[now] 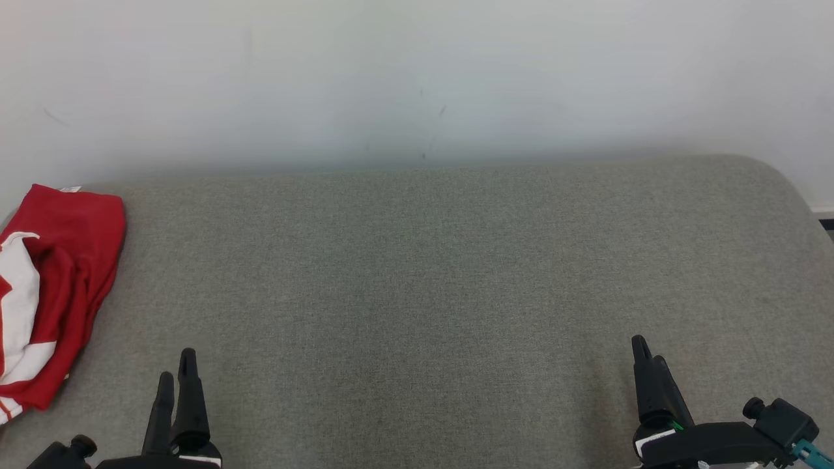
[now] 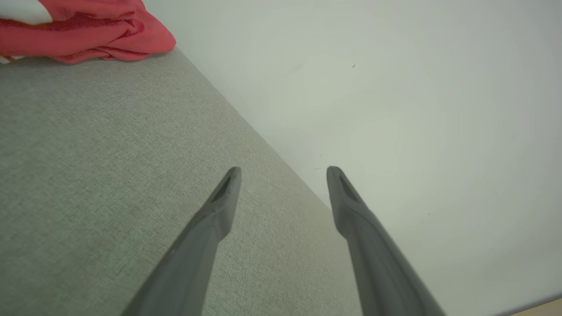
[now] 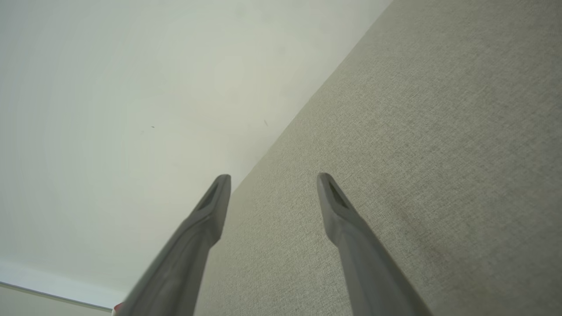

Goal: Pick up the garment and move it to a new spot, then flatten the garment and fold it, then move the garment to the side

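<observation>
- Counter [image 1: 417, 273]: one, covered in grey woven fabric. Its far right corner is rounded and its far edge meets the wall.
- Wall [image 1: 417, 78]: plain and pale, with a few small dark marks.
- Garment [image 1: 58, 286]: red with white panels, loosely bunched on the counter at its left end. The edge of the head view cuts it off. A small white label [image 1: 70, 189] shows at its far edge.
- Left claw [image 1: 177, 366]: mine, at the lower left of the head view, over the counter's near side. Its fingers are spread wide and hold nothing. It is near the garment but not touching it.
- Right claw [image 1: 648, 352]: mine, at the lower right, well apart from the garment, also spread wide and empty.
- Left wrist view: shows the garment lying beside the wall, in the upper left corner beyond my open fingers. A tan strip [image 2: 544, 307] runs under the wall at the lower right.
- Right wrist view: the line where counter and wall meet runs diagonally. A pale band [image 3: 44, 303] lies at the lower left.
- Head view, right edge: a small dark item [image 1: 827, 223] beside the rounded corner, too small to identify.
</observation>
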